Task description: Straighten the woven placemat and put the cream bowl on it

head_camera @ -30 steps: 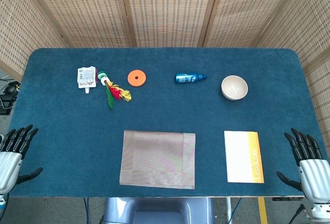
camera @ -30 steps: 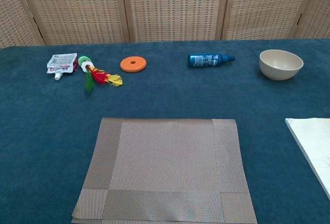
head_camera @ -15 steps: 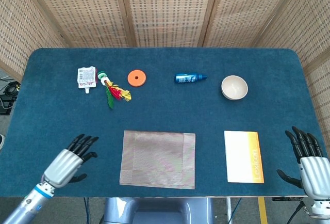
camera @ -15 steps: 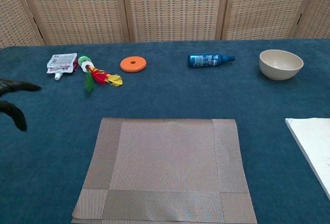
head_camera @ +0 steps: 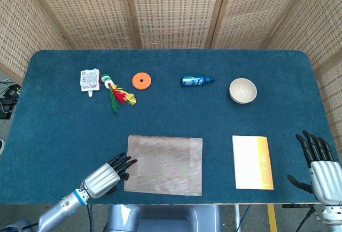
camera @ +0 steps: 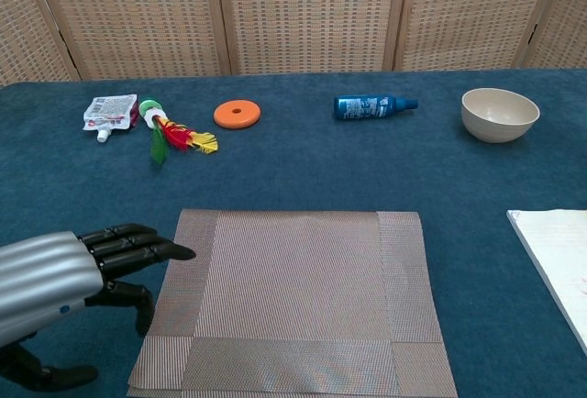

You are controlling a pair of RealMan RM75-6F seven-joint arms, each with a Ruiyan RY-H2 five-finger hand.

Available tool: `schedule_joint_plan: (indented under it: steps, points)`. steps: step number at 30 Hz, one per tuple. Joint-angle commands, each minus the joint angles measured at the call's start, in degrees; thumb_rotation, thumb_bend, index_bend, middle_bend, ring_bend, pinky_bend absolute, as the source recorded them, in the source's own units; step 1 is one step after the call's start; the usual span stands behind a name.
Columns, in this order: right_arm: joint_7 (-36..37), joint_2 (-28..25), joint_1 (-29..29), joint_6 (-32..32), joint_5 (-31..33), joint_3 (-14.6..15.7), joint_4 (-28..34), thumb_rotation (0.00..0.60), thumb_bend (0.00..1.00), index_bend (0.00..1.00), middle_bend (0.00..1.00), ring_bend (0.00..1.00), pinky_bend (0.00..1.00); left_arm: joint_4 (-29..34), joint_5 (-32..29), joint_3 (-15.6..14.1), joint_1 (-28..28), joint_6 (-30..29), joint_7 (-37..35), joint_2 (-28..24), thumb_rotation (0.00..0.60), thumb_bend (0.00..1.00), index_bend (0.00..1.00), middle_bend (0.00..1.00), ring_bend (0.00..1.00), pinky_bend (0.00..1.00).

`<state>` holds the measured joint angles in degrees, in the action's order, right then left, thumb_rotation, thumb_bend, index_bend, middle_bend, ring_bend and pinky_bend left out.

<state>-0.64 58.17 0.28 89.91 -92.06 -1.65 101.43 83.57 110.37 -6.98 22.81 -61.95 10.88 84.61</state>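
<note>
Blue felt covers the desk (head_camera: 53, 130), backed by wicker screens (head_camera: 171, 7). The woven placemat (head_camera: 163, 164) lies at the near edge, roughly square to it. Just right of it sits a white and orange booklet (head_camera: 253, 162). The left hand (head_camera: 105, 175) hovers at the placemat's left edge, its fingers (camera: 138, 249) extended and apart, holding nothing. The right hand (head_camera: 319, 163) waits at the desk's near right corner, fingers spread and empty. The cream bowl (head_camera: 243, 90) stands upright far right, well apart from the placemat. Further left along that row lie a blue bottle (head_camera: 196, 80), an orange disc (head_camera: 141, 80), a feathered toy (head_camera: 117, 93) and a pouch (head_camera: 89, 79).
</note>
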Motion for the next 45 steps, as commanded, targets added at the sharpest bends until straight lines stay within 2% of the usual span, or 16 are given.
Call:
schedule_joint_plan:
  steps: [1,14,36,45]
  points:
    - [0.0,-0.01,0.0,0.02,-0.05,0.01,0.01,0.6,0.0,0.0,0.0,0.0,0.0,-1.07,-0.06,-0.72,0.54,0.45,-0.1,1.15,0.6,0.29,0.42,0.0,0.0,0.0]
    - [0.88,-0.4,0.05,-0.03,0.06,-0.03,0.02,0.6,0.0,0.0,0.0,0.0,0.0,-5.35,-1.2,-2.26,1.77,0.58,-0.07,5.57,0.6,0.31,0.42,0.0,0.0,0.0]
    - [0.86,-0.44,0.11,-0.27,0.46,-0.08,0.05,0.6,0.0,0.0,0.0,0.0,0.0,-4.77,-4.82,-2.51,3.41,0.63,1.98,6.24,0.6,0.31,0.42,0.0,0.0,0.0]
    - [1.19,-0.62,0.14,-0.27,0.44,-0.09,0.04,0.6,0.0,0.0,0.0,0.0,0.0,-5.4,-6.1,-2.59,3.72,0.94,2.92,7.42,0.6,0.38,0.42,0.0,0.0,0.0]
